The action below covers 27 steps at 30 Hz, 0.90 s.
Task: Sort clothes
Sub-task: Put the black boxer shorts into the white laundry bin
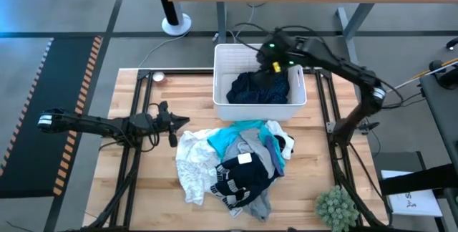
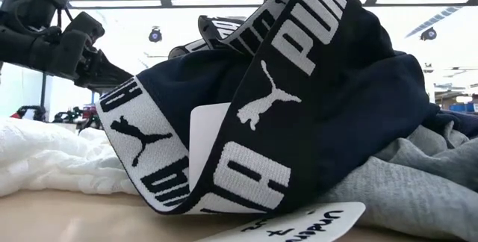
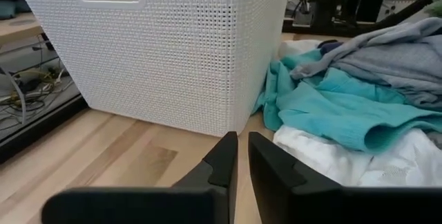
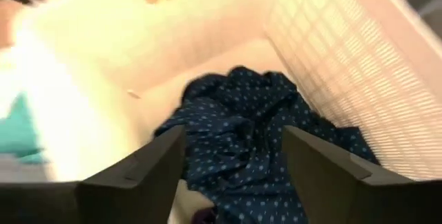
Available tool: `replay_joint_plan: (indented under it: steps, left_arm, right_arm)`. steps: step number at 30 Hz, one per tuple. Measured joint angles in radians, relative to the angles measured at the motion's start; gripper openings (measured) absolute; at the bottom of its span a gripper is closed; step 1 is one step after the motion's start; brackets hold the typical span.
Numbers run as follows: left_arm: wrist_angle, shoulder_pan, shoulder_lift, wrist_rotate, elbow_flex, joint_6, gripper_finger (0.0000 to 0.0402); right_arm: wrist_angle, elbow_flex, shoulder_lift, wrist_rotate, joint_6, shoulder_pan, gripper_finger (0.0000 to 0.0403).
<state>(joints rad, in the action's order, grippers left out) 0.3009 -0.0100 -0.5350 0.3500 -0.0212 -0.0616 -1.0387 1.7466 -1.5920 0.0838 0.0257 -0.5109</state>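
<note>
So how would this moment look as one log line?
right gripper: open over bin | navy garment: in bin | left gripper: shut, waiting | pile: unsorted

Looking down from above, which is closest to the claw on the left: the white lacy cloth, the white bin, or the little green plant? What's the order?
From the left gripper, shut beside the pile:
1. White lacy cloth, just right of it, on the pile's near edge.
2. White bin, farther back and to the right.
3. Green plant, at the table's far right front corner.
</note>
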Motion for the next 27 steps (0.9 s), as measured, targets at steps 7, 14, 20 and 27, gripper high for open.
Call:
replay_joint_plan:
  steps: [7,14,20,27]
  left_arm:
    - [0.066,0.000,0.000,-0.054,0.000,0.001,0.0033]
    - [0.001,0.000,-0.014,-0.054,-0.089,0.038,0.0022]
    - [-0.136,0.000,-0.054,-0.082,-0.234,0.082,0.0020]
    - [-0.320,0.000,-0.132,-0.091,-0.350,0.086,0.0004]
  right_arm:
    - [0.001,0.000,0.184,-0.070,0.020,0.122,0.0039]
    - [-0.029,0.000,0.287,-0.197,-0.040,0.345,0.0018]
    - [-0.026,-0.074,0.305,-0.457,-0.094,0.586,0.0003]
    - [0.148,-0.307,0.380,-0.612,-0.208,0.831,0.0000]
